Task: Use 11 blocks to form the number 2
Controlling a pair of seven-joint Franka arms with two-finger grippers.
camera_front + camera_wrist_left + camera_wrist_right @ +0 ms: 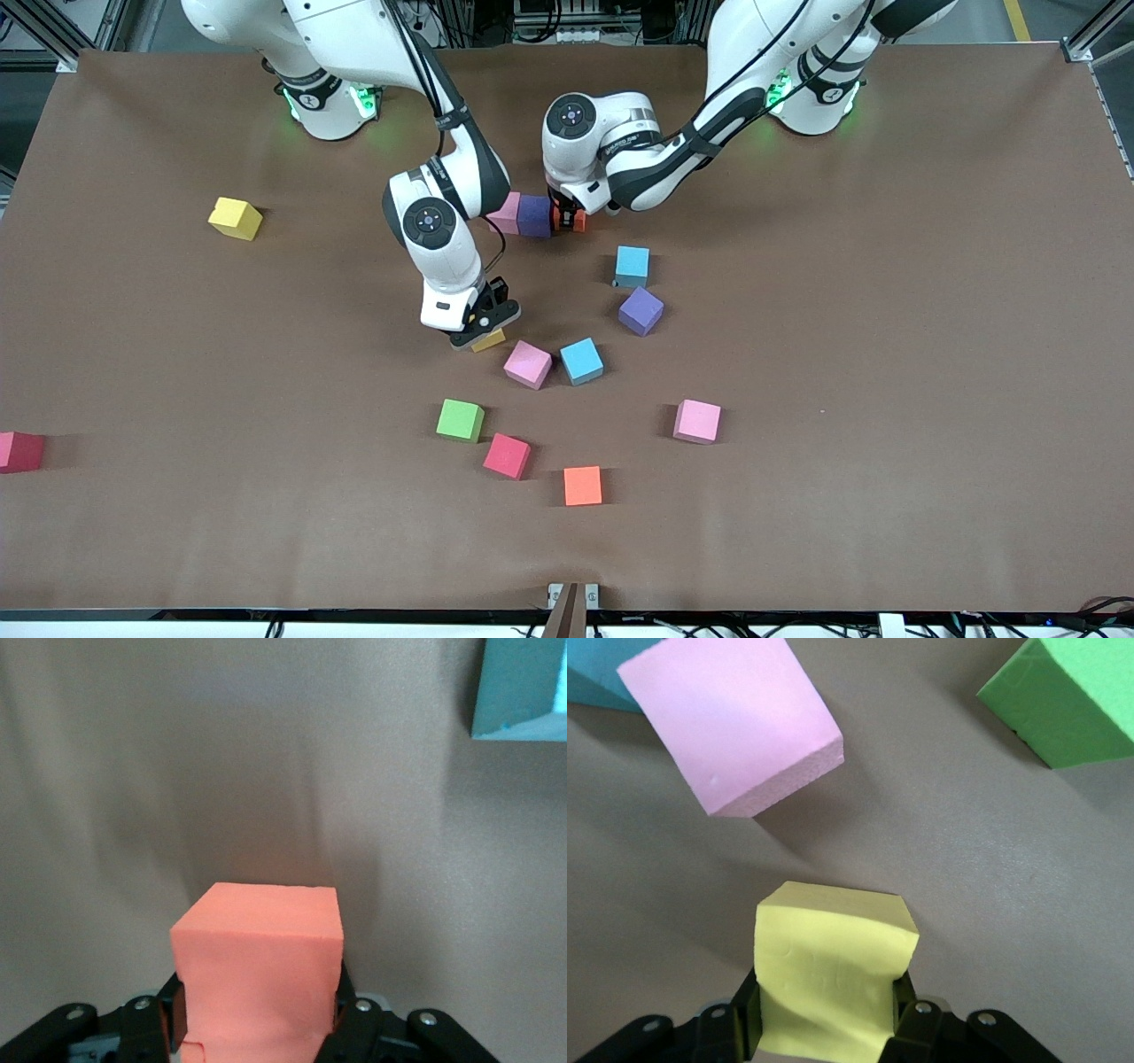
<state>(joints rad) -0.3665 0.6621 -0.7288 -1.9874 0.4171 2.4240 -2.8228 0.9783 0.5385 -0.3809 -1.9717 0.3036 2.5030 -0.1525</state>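
- Front view: the left pincer [567,219] is gripping an orange block [578,221] just beside the purple block [534,215] and pink block [506,213], starting a row on the worktop [886,354].
- Left wrist view: the fingers [350,1014] are squeezing the orange block; releasing seems next.
- Right wrist view: the right pincer [824,1028] is clamping a yellow block [831,979], near another pink block [731,722].

No text, label, brand, number or sign can be read anywhere. There is small dark lettering on the white wrist housing [631,135] of the left arm, just above the left gripper [567,220], but it is too small to make out.
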